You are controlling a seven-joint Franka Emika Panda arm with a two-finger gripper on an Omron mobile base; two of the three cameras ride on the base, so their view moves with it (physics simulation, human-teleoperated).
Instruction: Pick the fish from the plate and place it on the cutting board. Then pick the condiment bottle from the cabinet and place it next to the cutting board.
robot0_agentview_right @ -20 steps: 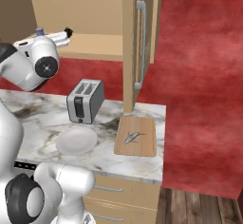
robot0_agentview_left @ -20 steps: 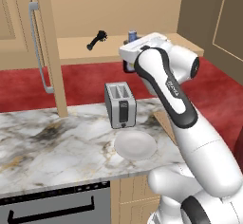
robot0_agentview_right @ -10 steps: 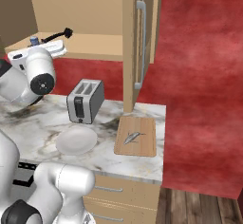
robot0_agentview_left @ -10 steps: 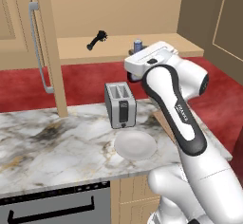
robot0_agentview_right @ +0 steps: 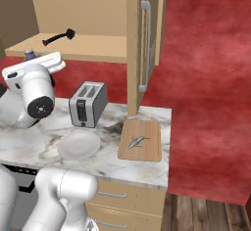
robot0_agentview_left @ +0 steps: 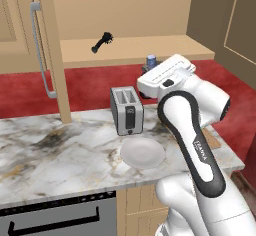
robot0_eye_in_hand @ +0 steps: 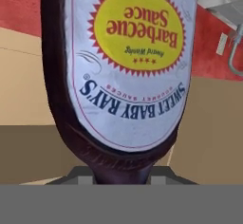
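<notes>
My tool (robot0_agentview_left: 149, 69) is clamped on the barbecue sauce bottle (robot0_eye_in_hand: 128, 71), which I hold close in front of the hand camera. There the bottle's yellow-and-white oval label reads upside down, with the dark purple-brown body tapering toward the bottom of the view. From the left base view only its blue cap (robot0_agentview_left: 151, 59) pokes up behind my white hand; the fingers themselves are hidden, so I judge the grip from the hand view, where the bottle sits right against the tool.

Just behind and above the tool runs the cabinet (robot0_agentview_left: 125, 50) shelf, light tan wood. On it, further off to my left, lies a small black brush-like tool (robot0_agentview_left: 101, 41). The bottle seems to be off the shelf edge and out over the worktop, though the angle makes that hard to be sure of. One open cabinet door (robot0_agentview_left: 48, 50) with its long grey bar handle (robot0_agentview_left: 41, 50) hangs well to my left, and another door (robot0_agentview_right: 136, 44) stands on my right.

Below the tool, a silver two-slot toaster (robot0_agentview_left: 127, 110) stands upright on the marble worktop (robot0_agentview_left: 50, 155). Nearer to my base than the toaster sits the white plate (robot0_agentview_left: 142, 153), bare.

Far to the right of the tool, at the worktop's end, the wooden cutting board (robot0_agentview_right: 142, 139) lies flat, with the small silvery fish (robot0_agentview_right: 138, 141) resting on its middle. The board is well apart from the plate and from the bottle in my tool.
</notes>
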